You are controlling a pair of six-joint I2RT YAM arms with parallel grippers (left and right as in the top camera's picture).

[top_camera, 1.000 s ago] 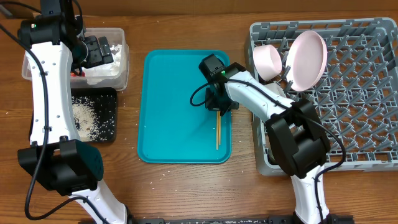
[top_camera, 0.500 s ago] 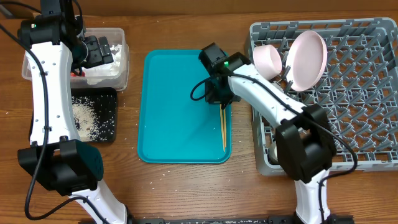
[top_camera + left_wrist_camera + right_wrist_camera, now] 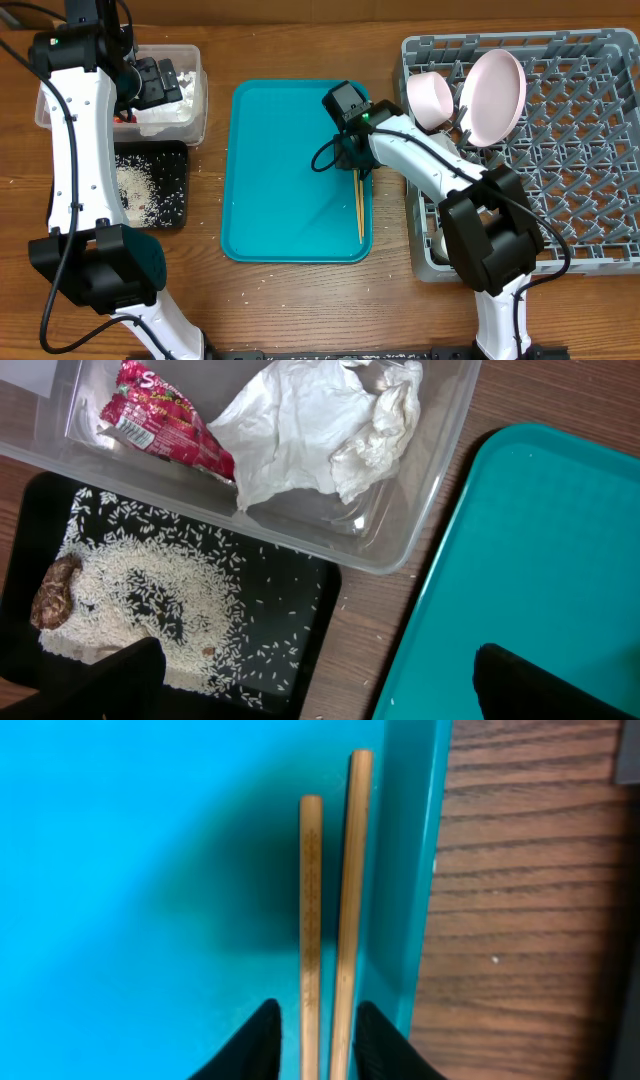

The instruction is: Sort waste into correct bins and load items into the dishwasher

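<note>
We see the right tool (image 3: 312, 1038) partly open at the thin light wooden chopsticks (image 3: 330, 900), long axis along the teal plastic tray's right rim (image 3: 415, 870); the left tool's state we cannot tell.

Most of the teal tray (image 3: 290, 170) lies bare toward the near and left sides of the counter, giving open passage above it. Along its right rim the chopsticks (image 3: 359, 205) lie tight against the raised wall, with the right gripper (image 3: 312, 1038) partly open at them, so there is little side room. A narrow strip of wood separates that rim from the dish rack (image 3: 560, 150) at the far-right corner, where a tilted plate (image 3: 492, 95) and bowl (image 3: 431, 98) crowd the rack's left edge.
</note>
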